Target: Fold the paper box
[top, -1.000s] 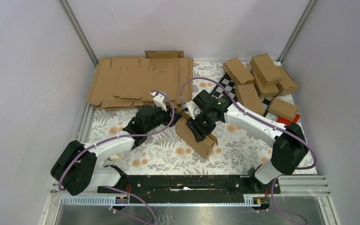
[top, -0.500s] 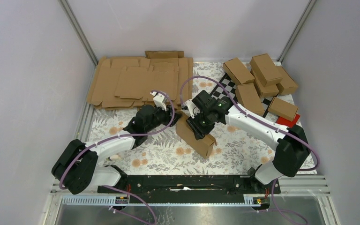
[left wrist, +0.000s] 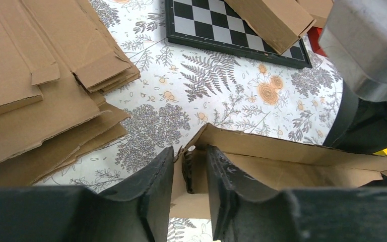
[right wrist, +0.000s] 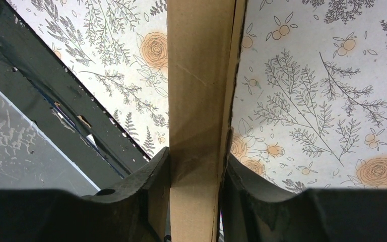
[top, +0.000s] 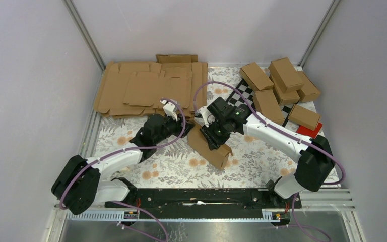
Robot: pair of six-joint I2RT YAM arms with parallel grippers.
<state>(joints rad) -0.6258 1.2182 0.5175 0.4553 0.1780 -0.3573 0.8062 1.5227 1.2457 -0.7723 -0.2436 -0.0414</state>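
Right claw (right wrist: pixel 196 159) pinching paper box (right wrist: pixel 199 75) across narrow body, likely steadying it for fold. Box runs straight ahead from between its fingers. Left claw (left wrist: pixel 189 151) straddles box's open end flap, probably to tuck it. Pinched or loose, cannot tell. Flat blanks (left wrist: pixel 30 91) lie off to its left.

From here I see my left arm (top: pixel 115 159) and right arm (top: pixel 274 135) as white shells between chunky black joints, each trailing a looping purple cable (top: pixel 216 83), with scuffed matte-black fingers (left wrist: pixel 153 196) and a green light (top: pixel 238 113) on the right wrist.
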